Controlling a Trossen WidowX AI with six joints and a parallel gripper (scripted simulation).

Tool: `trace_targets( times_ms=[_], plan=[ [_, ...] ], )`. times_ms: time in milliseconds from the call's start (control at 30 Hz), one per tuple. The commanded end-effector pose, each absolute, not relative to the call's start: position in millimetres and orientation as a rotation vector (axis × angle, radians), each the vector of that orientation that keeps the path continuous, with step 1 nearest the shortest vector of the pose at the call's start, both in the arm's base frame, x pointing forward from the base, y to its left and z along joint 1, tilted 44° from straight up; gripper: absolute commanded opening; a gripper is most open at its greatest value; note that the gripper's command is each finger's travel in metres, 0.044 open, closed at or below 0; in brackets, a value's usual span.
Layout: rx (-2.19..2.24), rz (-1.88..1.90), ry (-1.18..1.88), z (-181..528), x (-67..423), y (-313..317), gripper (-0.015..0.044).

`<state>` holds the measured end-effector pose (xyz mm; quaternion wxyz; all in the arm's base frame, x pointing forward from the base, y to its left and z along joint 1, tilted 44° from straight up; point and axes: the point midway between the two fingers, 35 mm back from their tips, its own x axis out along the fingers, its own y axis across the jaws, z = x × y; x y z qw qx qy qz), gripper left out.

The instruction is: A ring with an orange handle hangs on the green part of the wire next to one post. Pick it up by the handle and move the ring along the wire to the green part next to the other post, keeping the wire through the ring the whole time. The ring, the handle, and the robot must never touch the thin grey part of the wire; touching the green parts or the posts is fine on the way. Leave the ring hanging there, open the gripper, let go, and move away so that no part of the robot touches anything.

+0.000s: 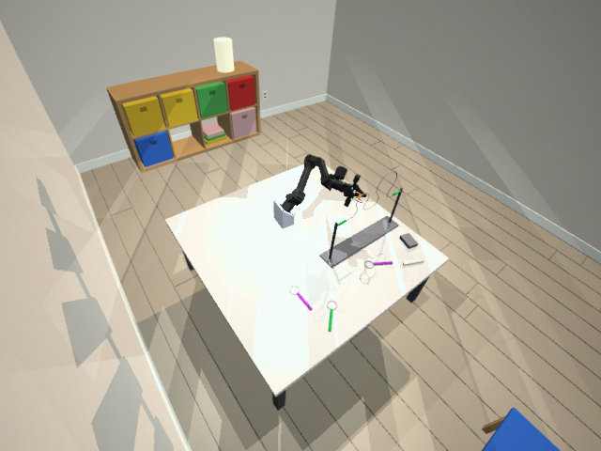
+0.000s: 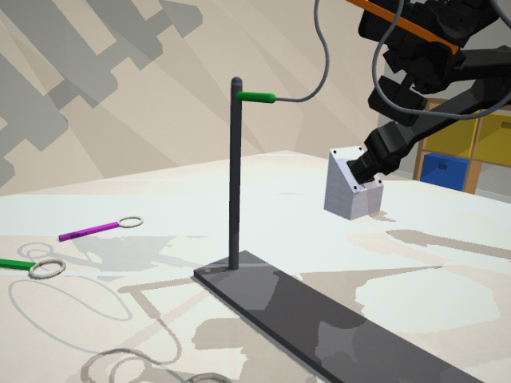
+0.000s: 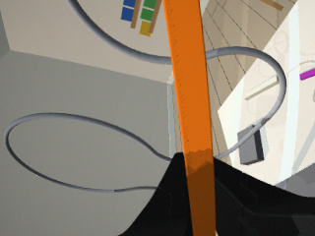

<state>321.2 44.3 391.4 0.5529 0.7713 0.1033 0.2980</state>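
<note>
My gripper (image 1: 358, 194) (image 2: 429, 39) (image 3: 187, 159) is shut on the orange handle (image 1: 362, 194) (image 2: 406, 25) (image 3: 189, 92) and holds it in the air between the two posts, nearer the far post (image 1: 392, 209). The ring at the handle's end is out of view. The thin grey wire (image 2: 326, 61) (image 3: 282, 88) loops close around the handle and the gripper; I cannot tell whether anything touches it. The near post (image 1: 331, 244) (image 2: 235, 173) carries a green sleeve (image 1: 341, 223) (image 2: 255, 96). The far post's green sleeve (image 1: 396, 193) lies to the right of the gripper. Both posts stand on a dark base plate (image 1: 362, 239) (image 2: 313, 313).
Loose rings with purple handles (image 1: 304, 300) (image 2: 89, 230) (image 1: 382, 263) and a green handle (image 1: 331, 318) (image 2: 14, 264), and a pale stick (image 1: 412, 262), lie on the white table (image 1: 233, 252). A dark block (image 1: 408, 240) lies beside the plate. The arm's grey mount (image 1: 283, 213) (image 2: 350, 189) stands behind.
</note>
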Motion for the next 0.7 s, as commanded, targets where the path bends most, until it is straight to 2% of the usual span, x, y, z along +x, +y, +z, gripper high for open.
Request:
trace_targets(
  times_ms=[0, 667],
  plan=[
    [1.902, 0.713, 0.230, 393, 322, 42, -0.0150],
    [2.314, 0.805, 0.142, 416, 321, 27, -0.0150]
  ],
)
